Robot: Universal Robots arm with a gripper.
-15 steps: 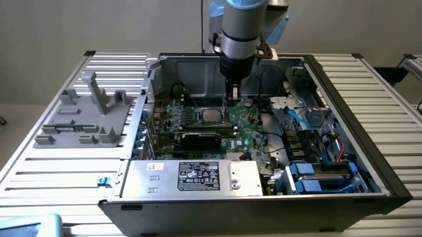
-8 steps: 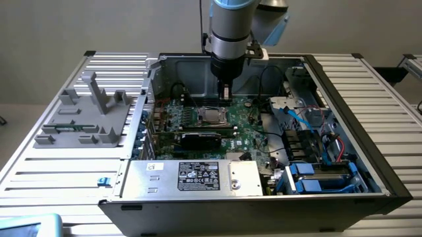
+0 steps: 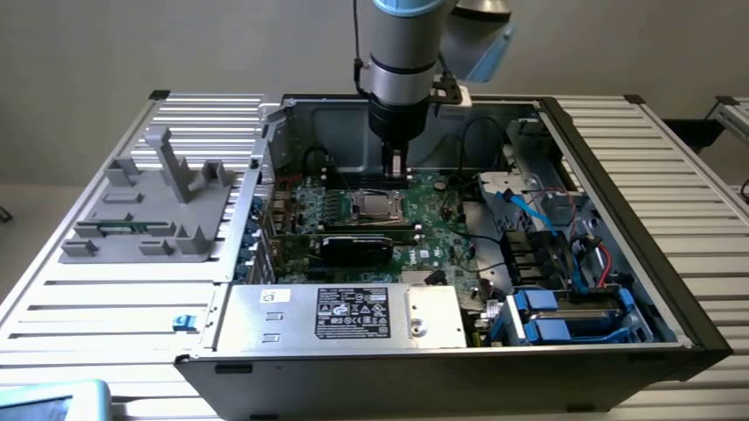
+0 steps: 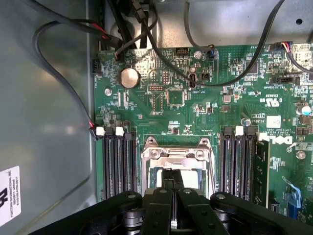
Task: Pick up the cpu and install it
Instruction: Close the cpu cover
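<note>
The shut jaws (nothing seen held) hang straight above the cpu (image 3: 374, 207), lying flat in the socket (image 4: 176, 153)

Close-up of a Universal Robots arm (image 3: 404, 53): a silver-grey metal tube topped by a light-blue band (image 3: 410, 7), with a rounded, pale grey joint housing (image 3: 482, 39) beside it. A thin black cable (image 3: 356, 44) runs alongside the tube. Lower down, the wrist (image 3: 395, 118) is a black cylinder with a small pale box (image 3: 452, 93) on the exterior view's right. The gripper (image 3: 397, 174) is a slim dark stem. In the wrist view, its black fingers (image 4: 193, 208) are flat, angular bars joined to broad black links (image 4: 112, 208), with a round silver pin (image 4: 217, 197) at a pivot.
</note>
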